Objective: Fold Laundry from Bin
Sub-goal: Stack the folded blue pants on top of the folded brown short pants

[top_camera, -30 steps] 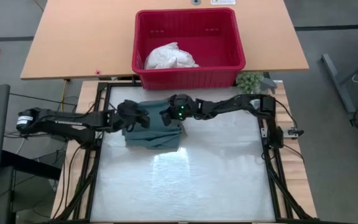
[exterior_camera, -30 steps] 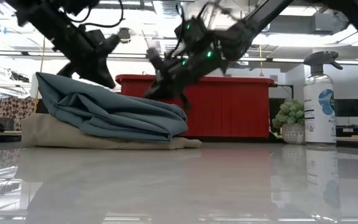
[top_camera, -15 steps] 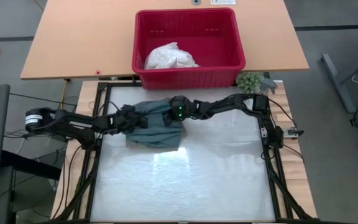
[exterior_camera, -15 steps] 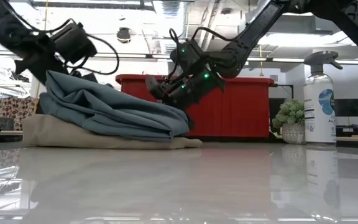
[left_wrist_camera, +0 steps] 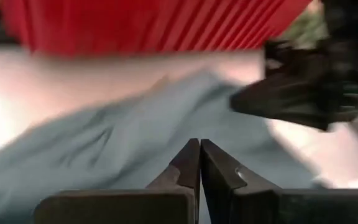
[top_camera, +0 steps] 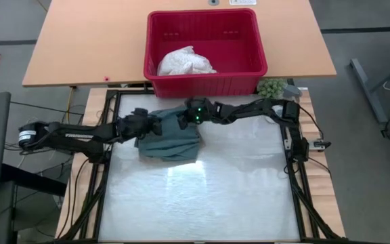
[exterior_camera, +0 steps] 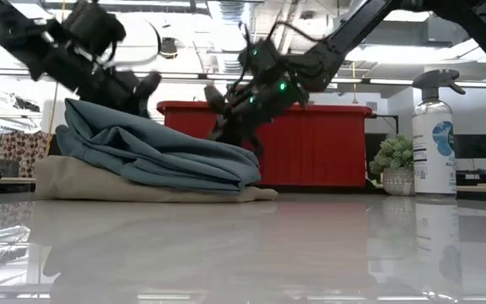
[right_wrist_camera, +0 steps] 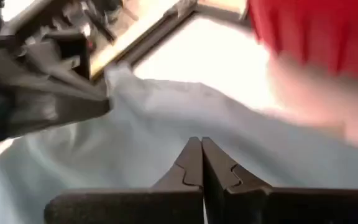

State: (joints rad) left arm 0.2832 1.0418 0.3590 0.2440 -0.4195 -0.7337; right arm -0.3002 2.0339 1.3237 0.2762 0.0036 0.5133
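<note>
Both claws are pressed together and empty: the left gripper [top_camera: 156, 123] and right gripper [top_camera: 181, 120] hover over the far edge of the teal-green garment [top_camera: 170, 139], fingers closed with no cloth between them in either wrist view. A moment ago they sat slightly higher; now they still hover, so the fold looks finished. Folded, the teal piece rests atop the beige garment [exterior_camera: 83, 184]. One white garment [top_camera: 185, 62] waits in the red bin [top_camera: 205, 78], likely next. Each arm reaches inward low from its own side.
</note>
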